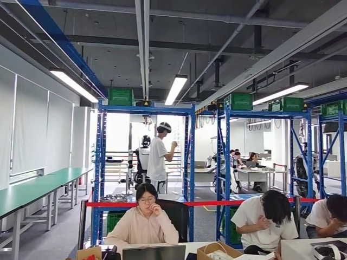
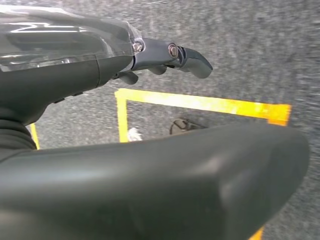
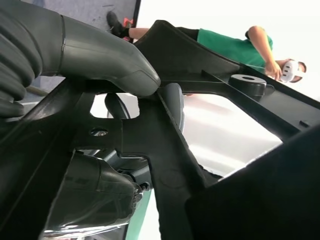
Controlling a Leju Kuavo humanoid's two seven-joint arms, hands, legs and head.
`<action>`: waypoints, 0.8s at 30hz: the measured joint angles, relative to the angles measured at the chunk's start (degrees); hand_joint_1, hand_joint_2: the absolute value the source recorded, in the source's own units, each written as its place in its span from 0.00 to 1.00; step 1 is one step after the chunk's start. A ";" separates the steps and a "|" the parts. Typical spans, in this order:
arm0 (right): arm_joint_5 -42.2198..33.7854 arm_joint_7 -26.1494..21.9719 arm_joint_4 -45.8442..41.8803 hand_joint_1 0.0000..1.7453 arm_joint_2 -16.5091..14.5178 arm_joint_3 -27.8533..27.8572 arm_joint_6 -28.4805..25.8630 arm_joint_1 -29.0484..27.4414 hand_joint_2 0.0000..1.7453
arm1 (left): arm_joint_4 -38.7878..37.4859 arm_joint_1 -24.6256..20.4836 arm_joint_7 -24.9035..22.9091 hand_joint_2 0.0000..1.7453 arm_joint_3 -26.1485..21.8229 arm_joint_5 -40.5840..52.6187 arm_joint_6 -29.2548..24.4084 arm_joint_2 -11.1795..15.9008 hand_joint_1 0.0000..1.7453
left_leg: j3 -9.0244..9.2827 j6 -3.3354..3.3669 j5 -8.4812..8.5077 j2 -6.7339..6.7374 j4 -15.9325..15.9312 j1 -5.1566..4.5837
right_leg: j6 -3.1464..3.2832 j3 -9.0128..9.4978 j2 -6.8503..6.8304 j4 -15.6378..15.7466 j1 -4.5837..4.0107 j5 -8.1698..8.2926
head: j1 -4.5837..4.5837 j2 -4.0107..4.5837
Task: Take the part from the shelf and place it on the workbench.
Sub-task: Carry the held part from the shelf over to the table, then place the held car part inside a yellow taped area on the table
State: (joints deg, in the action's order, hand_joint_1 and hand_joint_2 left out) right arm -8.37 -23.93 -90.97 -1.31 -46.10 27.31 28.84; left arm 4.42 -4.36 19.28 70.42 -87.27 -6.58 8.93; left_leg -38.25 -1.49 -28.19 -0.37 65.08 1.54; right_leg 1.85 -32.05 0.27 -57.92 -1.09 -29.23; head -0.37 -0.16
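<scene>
Your robot's right hand (image 3: 113, 125) gripped the black moulded plastic part (image 3: 211, 150), a flat ribbed frame with open cut-outs and a round raised boss. In the right wrist view the thick grey thumb (image 3: 113, 60) pressed on one face of the part while the darker fingers (image 3: 94, 195) closed on the other face, so the part was pinched between them. The part was off the shelf and carried in that hand. Beyond it, in the same view, a person in a green shirt (image 3: 230, 47) stood wearing a white headset.

Your left hand (image 2: 162, 150) held nothing. In the left wrist view the thumb and the dark fingers (image 2: 188, 57) lay extended and apart over a grey speckled floor (image 2: 245, 50) marked with yellow tape lines (image 2: 203, 104).

The head view looked level across a workshop. Ahead of you stood blue steel shelf racks (image 1: 189, 162) with green plastic crates (image 1: 120, 96) on top, and a red barrier tape (image 1: 196, 203) ran across their front. A person in a pink top (image 1: 143, 223) sat at a desk facing you, and a person in a white shirt (image 1: 265, 219) sat bent over to the right. Behind the rack, a person in a white T-shirt and headset (image 1: 157, 157) stood beside another humanoid robot (image 1: 141, 160). A long green-topped workbench (image 1: 37, 189) ran along the left wall.
</scene>
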 joint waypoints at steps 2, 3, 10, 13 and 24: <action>0.34 0.05 -0.28 1.00 -0.14 -0.20 0.17 0.22 1.00 | 0.00 -0.20 0.14 1.00 -0.08 0.00 0.00 0.01 0.00 | 1.89 0.41 1.30 0.07 -4.27 -0.18 | -0.56 0.32 0.03 -0.52 -0.15 -0.84 | -0.02 0.02; 0.45 0.09 -0.41 1.00 -0.22 -0.33 0.26 0.34 1.00 | 0.00 -0.25 0.16 1.00 -0.12 0.00 0.00 0.01 0.00 | 2.11 0.71 0.85 0.06 -4.55 -0.34 | -0.80 0.29 0.03 -0.60 -0.20 -1.01 | -0.03 0.02; 1.01 0.40 -1.14 1.00 -0.52 -1.44 0.51 1.41 1.00 | 0.00 -0.40 0.20 1.00 -0.96 0.00 -0.02 -0.13 0.00 | 3.49 2.41 -0.29 0.02 -5.13 -0.02 | -2.75 -5.94 -0.04 -12.60 0.74 -6.06 | -0.03 0.03; 0.88 1.10 -0.67 1.00 -0.82 -1.89 -0.03 1.93 1.00 | 0.00 -0.31 0.12 1.00 -1.04 0.01 0.03 -0.13 0.00 | 4.45 2.26 -1.11 -0.06 -5.13 -0.02 | -2.83 -9.59 -0.05 -15.74 1.01 -4.17 | -0.04 0.03; 18.45 7.04 6.48 1.00 -7.61 -2.08 -11.89 13.26 1.00 | 0.00 -0.96 -1.42 1.00 0.27 0.02 0.02 -0.28 0.00 | 2.77 -0.05 -5.66 0.07 0.43 0.02 | 0.14 -3.88 -0.09 -0.58 0.42 2.67 | -0.10 -0.04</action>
State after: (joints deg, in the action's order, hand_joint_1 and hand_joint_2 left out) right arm 10.08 -16.90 -84.49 -8.93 -48.18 15.42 42.10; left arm 4.42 -5.32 17.87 70.70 -87.25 -6.56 8.65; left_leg -35.48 -1.55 -33.85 -0.29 65.50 1.56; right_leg 1.98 -35.93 0.18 -58.50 -0.68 -26.57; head -0.47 -0.20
